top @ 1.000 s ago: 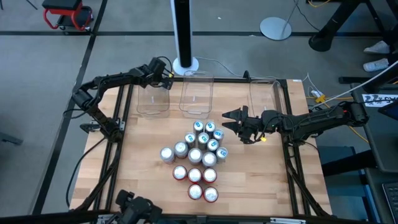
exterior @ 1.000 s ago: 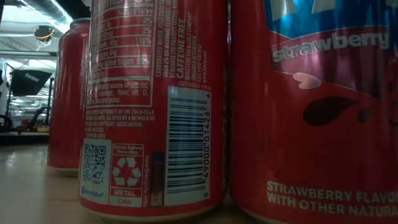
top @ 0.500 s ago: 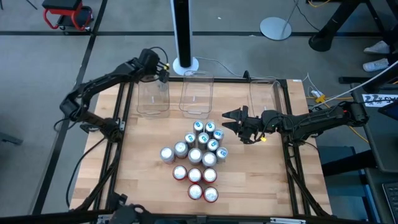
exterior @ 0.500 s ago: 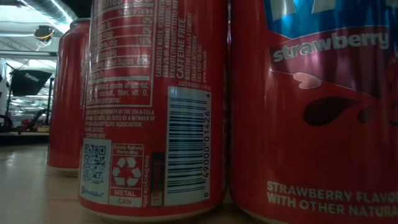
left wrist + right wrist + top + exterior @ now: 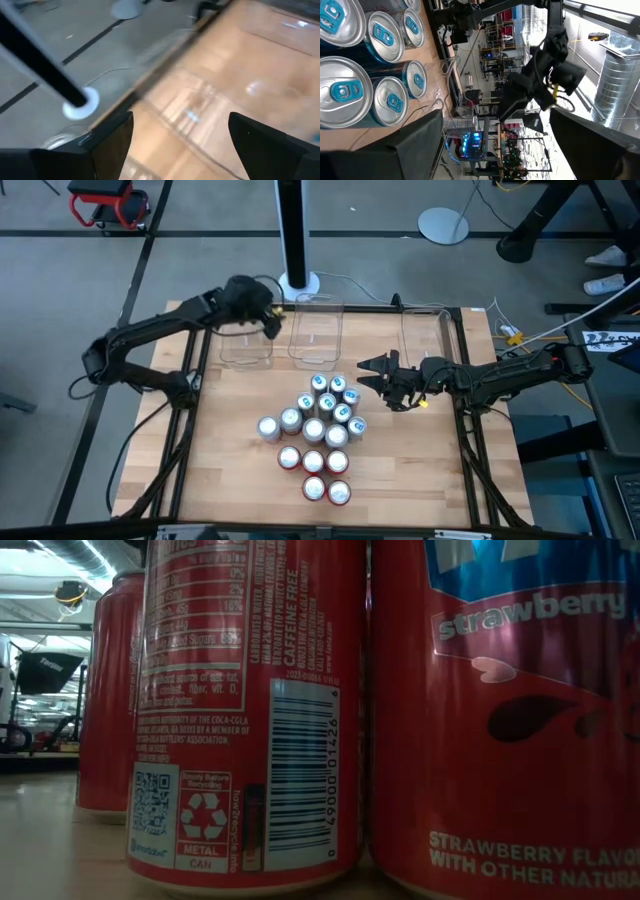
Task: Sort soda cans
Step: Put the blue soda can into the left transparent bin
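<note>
The soda cans stand upright in a tight cluster at the table's middle: teal-blue ones (image 5: pixel 328 395) at the far side, silver-grey ones (image 5: pixel 268 428) at the left, red ones (image 5: pixel 313 475) nearest. The low view shows red cans (image 5: pixel 250 710) close up. My left gripper (image 5: pixel 270 320) is open and empty above the left clear tub (image 5: pixel 246 340) at the far edge; the left wrist view shows its fingers spread (image 5: pixel 180 150). My right gripper (image 5: pixel 364 374) is open and empty just right of the teal cans, level, pointing at them; their tops (image 5: pixel 382 35) show in its wrist view.
Three clear plastic tubs stand along the far edge: left, middle (image 5: pixel 316 330) and right (image 5: pixel 424 330). A black pole on a white base (image 5: pixel 297 280) stands beyond the far edge. Bare wood lies left (image 5: pixel 220 460) and right (image 5: pixel 420 460) of the cluster.
My left arm has swung its elbow out toward the table's left. Its gripper has stayed over the left tub, going first a little toward the far edge, then back toward the near and right. The cans and my right gripper have kept still.
</note>
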Robot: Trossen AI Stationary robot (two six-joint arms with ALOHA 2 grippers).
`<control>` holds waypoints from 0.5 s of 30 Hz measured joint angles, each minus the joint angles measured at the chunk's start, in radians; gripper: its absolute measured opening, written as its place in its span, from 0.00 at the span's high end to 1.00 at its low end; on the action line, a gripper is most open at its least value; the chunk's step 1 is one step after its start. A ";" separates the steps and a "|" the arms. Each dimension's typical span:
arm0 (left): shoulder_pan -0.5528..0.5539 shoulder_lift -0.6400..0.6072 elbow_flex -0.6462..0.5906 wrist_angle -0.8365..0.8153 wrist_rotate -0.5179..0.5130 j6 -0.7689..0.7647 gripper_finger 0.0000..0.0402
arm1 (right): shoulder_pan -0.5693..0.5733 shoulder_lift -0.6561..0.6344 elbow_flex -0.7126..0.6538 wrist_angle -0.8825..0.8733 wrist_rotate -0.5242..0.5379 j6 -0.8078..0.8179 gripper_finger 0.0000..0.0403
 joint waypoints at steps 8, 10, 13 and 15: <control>-0.216 0.000 0.000 0.016 0.000 0.001 0.21 | 0.000 0.000 0.000 0.000 0.000 0.000 0.09; -0.262 0.001 0.000 0.023 0.000 0.001 0.21 | 0.000 0.000 0.000 0.000 0.000 0.000 0.09; -0.318 0.002 0.000 0.051 0.000 0.000 0.21 | 0.000 0.000 0.000 0.000 0.000 0.000 0.09; -0.347 0.002 0.000 0.076 -0.001 0.000 0.21 | 0.000 0.000 0.000 0.000 0.000 0.000 0.09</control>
